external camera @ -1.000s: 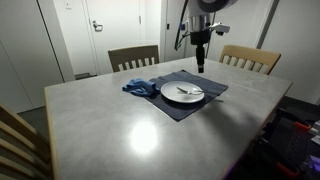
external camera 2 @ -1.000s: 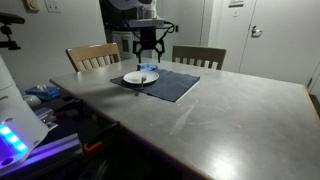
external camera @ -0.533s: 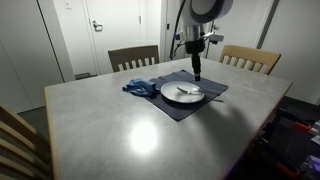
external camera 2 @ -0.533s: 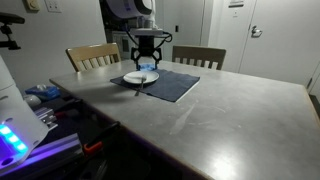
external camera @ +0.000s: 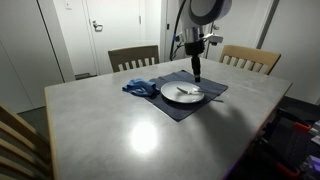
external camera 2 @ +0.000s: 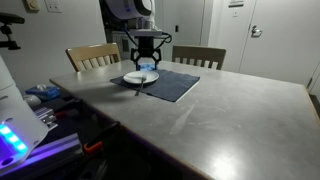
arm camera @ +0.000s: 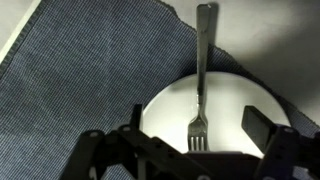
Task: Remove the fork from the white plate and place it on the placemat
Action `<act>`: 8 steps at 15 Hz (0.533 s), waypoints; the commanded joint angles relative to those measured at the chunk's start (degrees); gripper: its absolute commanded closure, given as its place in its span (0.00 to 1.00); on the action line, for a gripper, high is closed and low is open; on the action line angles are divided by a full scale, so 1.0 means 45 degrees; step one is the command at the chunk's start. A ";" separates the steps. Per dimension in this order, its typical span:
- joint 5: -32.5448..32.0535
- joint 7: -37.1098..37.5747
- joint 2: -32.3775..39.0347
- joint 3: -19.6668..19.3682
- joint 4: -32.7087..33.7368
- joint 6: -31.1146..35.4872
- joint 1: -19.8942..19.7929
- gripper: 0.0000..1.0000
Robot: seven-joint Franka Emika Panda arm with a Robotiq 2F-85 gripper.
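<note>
Grey dining table [external camera: 110,115] — dark placemat [arm camera: 80,70], white plate [arm camera: 228,108] bearing fork [arm camera: 202,60], handle past rim — gripper [external camera 2: 146,67] above, jaws apart.

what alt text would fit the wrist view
A silver metal fork lies with its tines on a round white plate, handle reaching past the rim over the edge of a dark blue woven placemat. Black jaws stand open either side of the tines.

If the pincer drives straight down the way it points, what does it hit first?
Most likely the fork, at its tine end resting on the white plate. The wrist view shows the tines centred in the open pincer. How far above them it sits is unclear.
</note>
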 commanded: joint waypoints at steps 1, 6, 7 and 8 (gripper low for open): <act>-0.0416 0.0538 0.0157 -0.0060 0.0398 -0.0782 0.0298 0.00; -0.0605 0.0401 0.0242 -0.0005 0.0300 -0.0570 0.0385 0.00; -0.0599 0.0371 0.0285 0.0009 0.0235 -0.0434 0.0381 0.00; -0.0574 0.0322 0.0337 0.0023 0.0219 -0.0344 0.0366 0.00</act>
